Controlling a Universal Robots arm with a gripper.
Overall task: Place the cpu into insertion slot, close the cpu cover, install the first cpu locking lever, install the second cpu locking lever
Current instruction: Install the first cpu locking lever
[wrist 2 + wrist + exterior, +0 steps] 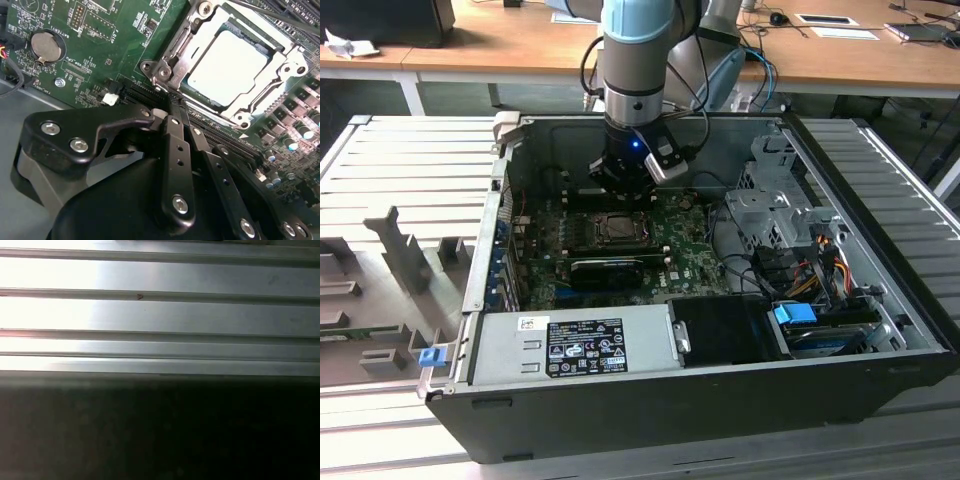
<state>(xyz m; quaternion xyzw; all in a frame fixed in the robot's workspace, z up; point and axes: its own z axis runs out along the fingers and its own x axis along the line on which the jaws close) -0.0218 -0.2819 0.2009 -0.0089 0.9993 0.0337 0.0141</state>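
Observation:
In the exterior view my gripper (620,188) hangs inside the open computer case, just behind the insertion slot (617,228) on the green board. In the second wrist view the pale cpu (227,60) lies flat in the slot. The silvery cpu cover (282,75) is folded down around it. My black fingers (176,145) are pressed together, and the gripper (172,106) ends at the socket's near corner with nothing visible between the fingers. A thin metal rod (280,17) runs along the socket's far side.
A long black card (605,268) lies in front of the socket. A grey power supply (570,345) fills the case front, and drive bays with cables (790,240) stand at the exterior view's right. A coin battery (45,46) sits on the board. The first wrist view shows ribbed metal (160,315).

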